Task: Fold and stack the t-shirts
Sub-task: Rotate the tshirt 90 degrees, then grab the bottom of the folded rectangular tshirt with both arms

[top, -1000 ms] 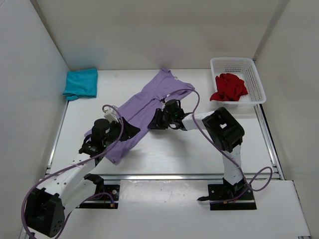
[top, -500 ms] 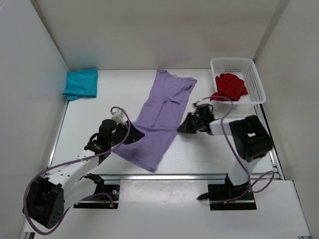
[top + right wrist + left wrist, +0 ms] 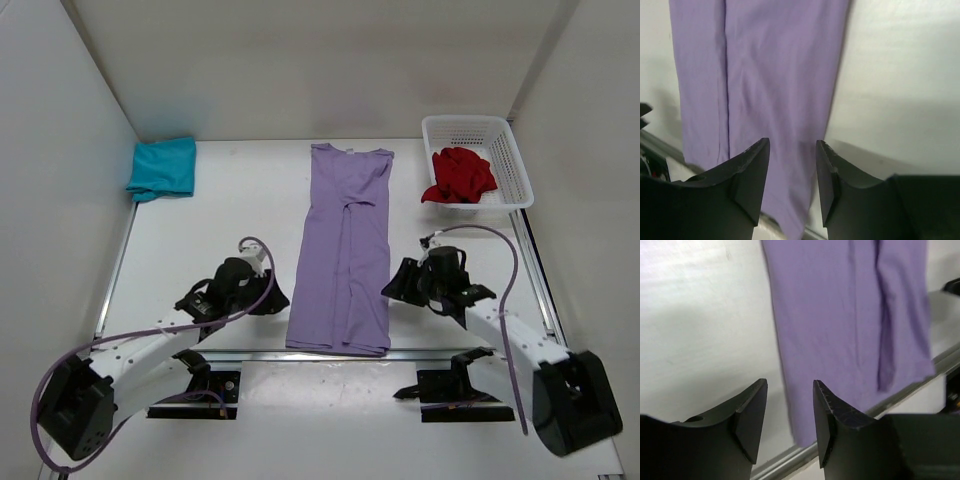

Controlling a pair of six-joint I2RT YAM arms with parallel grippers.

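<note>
– Lying flat on the desk, where exactly is the purple shirt found?
– It is spread lengthwise down the middle of the top view. Its neck is turned toward the upper edge and its hem is near the lower rim of the desk. A long narrow strip is formed, and a lengthwise fold line is seen down its lower half.
– And where are the other shirts seen?
– The teal shirt is folded in the upper left corner of the desk, well apart from the purple one. The red shirt is bunched up inside the white basket at the upper right.
– How is the left tool held?
– It is held open, low over the desk, just beside the strip's lower left edge. Nothing is pinched between its jaws, and the cloth's edge is seen through the gap.
– And the right tool?
– It is open as well, with nothing gripped. It is placed just beside the strip's lower right edge, whose border is seen running up between the jaws.
</note>
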